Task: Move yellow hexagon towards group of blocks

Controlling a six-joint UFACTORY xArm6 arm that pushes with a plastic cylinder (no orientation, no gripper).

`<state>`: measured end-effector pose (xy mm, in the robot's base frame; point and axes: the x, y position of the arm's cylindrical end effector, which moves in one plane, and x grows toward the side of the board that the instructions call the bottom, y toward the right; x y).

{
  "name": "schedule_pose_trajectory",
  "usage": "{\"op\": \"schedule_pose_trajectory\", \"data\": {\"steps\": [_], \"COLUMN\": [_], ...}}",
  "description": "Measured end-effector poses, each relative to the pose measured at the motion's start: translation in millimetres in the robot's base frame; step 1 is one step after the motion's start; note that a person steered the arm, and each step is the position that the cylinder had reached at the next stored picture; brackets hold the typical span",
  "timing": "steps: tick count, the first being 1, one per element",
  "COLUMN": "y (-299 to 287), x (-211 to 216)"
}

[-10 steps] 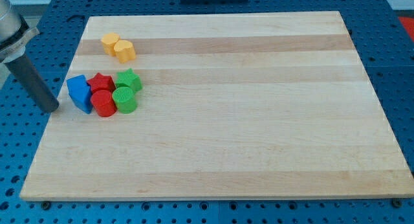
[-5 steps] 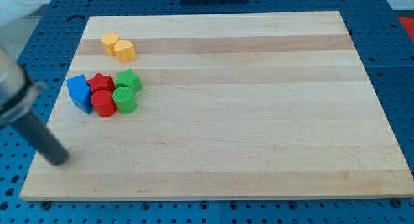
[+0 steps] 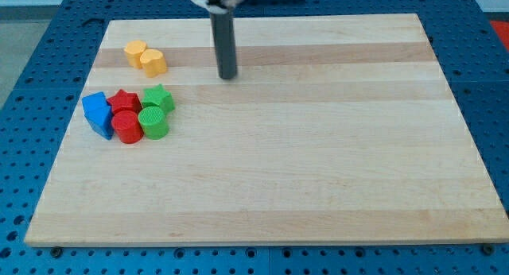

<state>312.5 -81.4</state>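
A yellow hexagon (image 3: 135, 51) lies near the board's top left, touching a second yellow block (image 3: 153, 62) on its lower right. Below them sits a tight group: a blue block (image 3: 98, 114), a red star (image 3: 124, 101), a green star (image 3: 159, 97), a red cylinder (image 3: 126, 126) and a green cylinder (image 3: 153, 122). My tip (image 3: 228, 75) stands on the board to the right of the yellow pair, well apart from every block. The rod rises to the view's top edge.
The wooden board (image 3: 318, 148) lies on a blue perforated table (image 3: 32, 84) that shows around its edges.
The rod has jumped from the board's left edge, past the lower left of the board, to the upper middle of the board. No block has moved.
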Motion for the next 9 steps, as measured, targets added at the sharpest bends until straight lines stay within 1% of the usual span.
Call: {"op": "schedule_pose_trajectory", "data": {"steps": [1,2,3,4,5,6,7,8,9], "y": [-50.2,-115.6,-172.7,-198.8,-201.3,-209.9,-213.9,-175.5,-165.5], "x": [-55.5,-65.6,-35.9,5.2,26.0,1.1,-47.2,-49.5,-17.5]}}
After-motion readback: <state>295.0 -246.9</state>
